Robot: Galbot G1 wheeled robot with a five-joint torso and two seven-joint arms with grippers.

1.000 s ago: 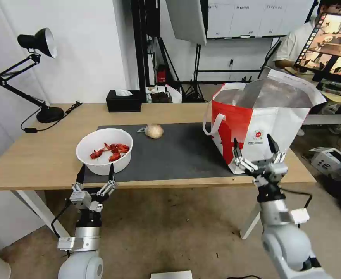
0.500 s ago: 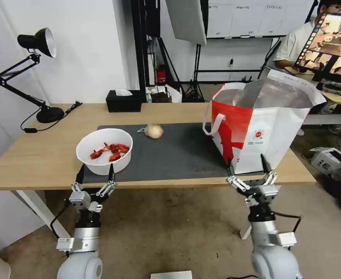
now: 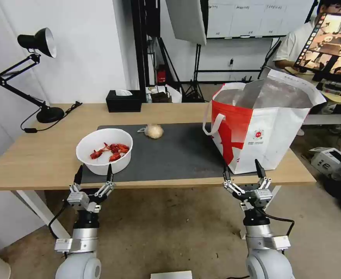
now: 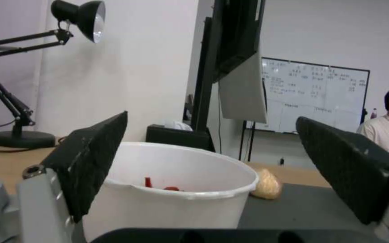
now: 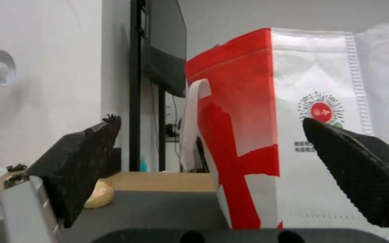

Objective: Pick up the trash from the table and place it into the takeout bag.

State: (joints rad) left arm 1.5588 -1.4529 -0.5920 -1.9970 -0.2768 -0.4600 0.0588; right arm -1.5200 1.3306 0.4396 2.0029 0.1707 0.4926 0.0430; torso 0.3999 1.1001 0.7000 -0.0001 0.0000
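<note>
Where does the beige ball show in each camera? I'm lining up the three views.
Head view: beige ball at the mat's far edge, between bowl and bag.
Left wrist view: ball just behind the bowl's rim.
Right wrist view: ball beside one black finger, bag across the mat.
Shared landmark: the dark mat under it.

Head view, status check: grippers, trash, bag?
Left gripper open, empty, at table edge before bowl. Right gripper open, empty, before takeout bag. Beige ball on mat. Nothing in the way.
</note>
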